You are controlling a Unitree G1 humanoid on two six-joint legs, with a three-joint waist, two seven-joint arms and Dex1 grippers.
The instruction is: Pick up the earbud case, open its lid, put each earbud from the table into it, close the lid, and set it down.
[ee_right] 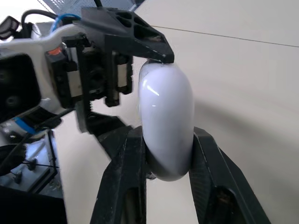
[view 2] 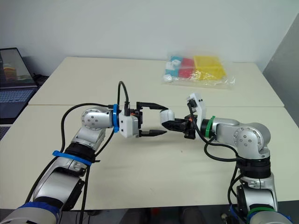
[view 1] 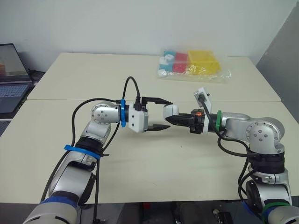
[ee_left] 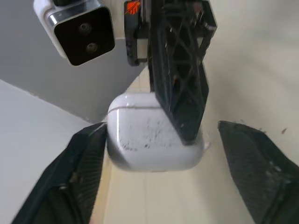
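- Right gripper (ee_right: 167, 140): its two black fingers are clamped on the earbud case (ee_right: 166, 98). They pinch the lower body from both flat sides and leave the rounded upper end free.
- Left gripper (ee_left: 161, 129): jaws spread wide, one finger above the case and one below. The upper fingertip (ee_right: 156, 52) lies at the case's free end, touching or just beside it; which of the two cannot be told.
- Earbud case, position: held in the air above the table (view 1: 140, 177), between the two grippers and clear of the surface. A thin seam near one end reads as the lid line, and the lid looks shut.
- Earbud case, handling (judged): a small, light, rigid shell with a glossy, rounded surface, so it is likely to slip or rotate under a light pinch. The best hold is on the broad faces below the seam. The lid should be pushed at its edge opposite the hinge, with modest force.
- Arm pose: both forearms reach inward and meet over the middle of the table, grippers pointing at one another, elbows out to the sides.
- Background: a clear bag of coloured blocks (view 1: 194, 63) lies at the far side of the table, and a laptop (view 1: 11, 74) stands beyond the table's left edge.
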